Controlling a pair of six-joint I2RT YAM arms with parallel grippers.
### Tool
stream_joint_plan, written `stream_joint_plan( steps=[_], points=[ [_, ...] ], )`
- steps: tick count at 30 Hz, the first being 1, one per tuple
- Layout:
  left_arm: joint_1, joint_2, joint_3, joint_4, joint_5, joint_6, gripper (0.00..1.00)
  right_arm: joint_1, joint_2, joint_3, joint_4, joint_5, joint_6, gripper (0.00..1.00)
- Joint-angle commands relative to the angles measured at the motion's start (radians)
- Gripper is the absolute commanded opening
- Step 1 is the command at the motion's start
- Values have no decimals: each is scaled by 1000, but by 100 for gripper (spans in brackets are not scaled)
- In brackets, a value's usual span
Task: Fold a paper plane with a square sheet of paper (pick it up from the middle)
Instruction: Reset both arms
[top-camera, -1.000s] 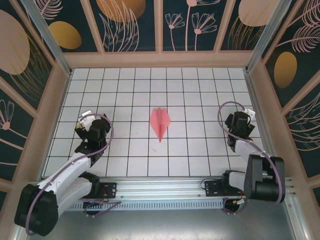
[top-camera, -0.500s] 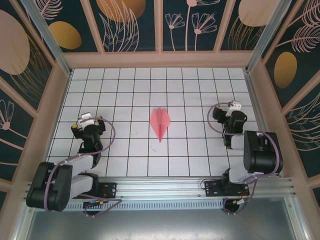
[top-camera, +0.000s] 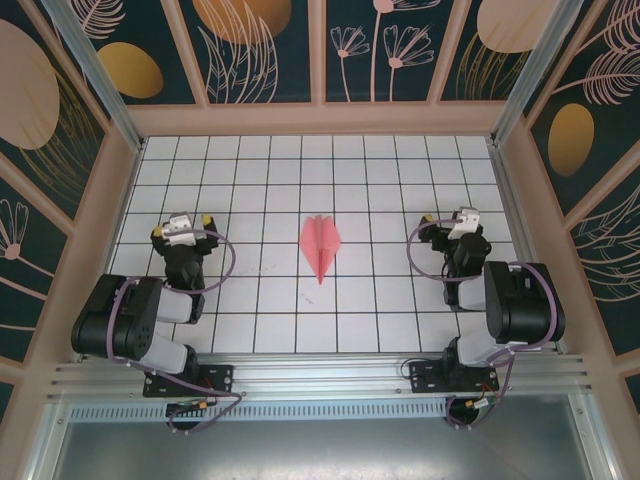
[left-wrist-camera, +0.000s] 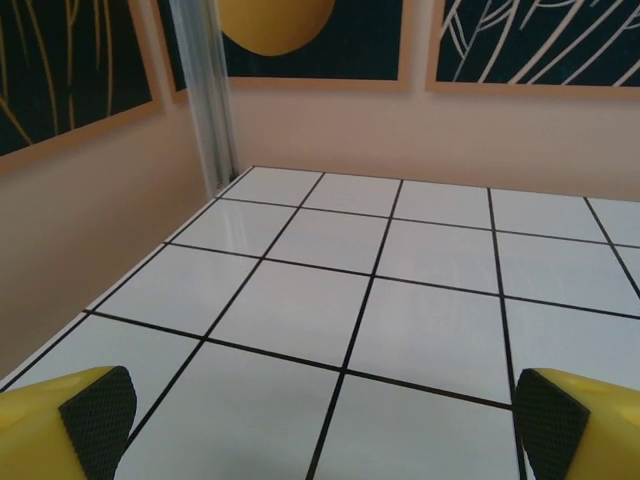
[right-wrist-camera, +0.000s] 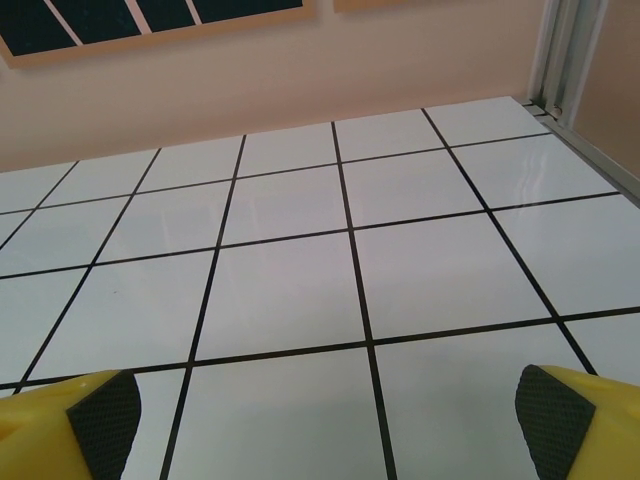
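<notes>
One salmon-pink paper plane (top-camera: 320, 247), a slim folded dart with a centre crease, lies flat on the white grid-tiled surface (top-camera: 380, 170) at the centre of the top view. Its point faces the lower edge of the frame and its broader end faces the upper edge. It lies apart from both tools.

Left tool (top-camera: 181, 226): positioned at middle left of the top view, well apart from the plane, with its arm folded back toward the lower left corner. In the left wrist view this tool (left-wrist-camera: 320, 415) stands wide, with its yellow fingers (left-wrist-camera: 60, 420) and their black textured pads at the two lower corners and bare tile between them.

Right tool (top-camera: 449, 221): positioned at middle right of the top view, also well apart from the plane. In the right wrist view this tool (right-wrist-camera: 330, 415) stands wide, with bare tile between its pads (right-wrist-camera: 105, 410) and nothing held.

Peach walls with dark floral panels (top-camera: 265, 50) enclose the surface on three sides.
</notes>
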Motion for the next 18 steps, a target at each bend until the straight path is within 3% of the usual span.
stream_joint_plan(
  steps=[1, 3, 4, 10, 15, 18],
  points=[
    [56, -10, 30, -15, 105, -65, 99, 6, 7, 0, 61, 11, -11, 99],
    [69, 38, 34, 68, 121, -68, 98, 4, 6, -1, 62, 10, -12, 99],
    [69, 10, 43, -7, 120, -73, 99, 4, 7, -1, 60, 9, -11, 99],
    [69, 17, 15, 67, 77, -81, 99, 3, 7, -1, 60, 9, -11, 99],
    [69, 20, 13, 73, 127, -64, 99, 39, 7, -24, 107, 94, -23, 99],
    [69, 19, 40, 21, 174, -47, 99, 30, 6, -19, 95, 79, -20, 99]
  ],
)
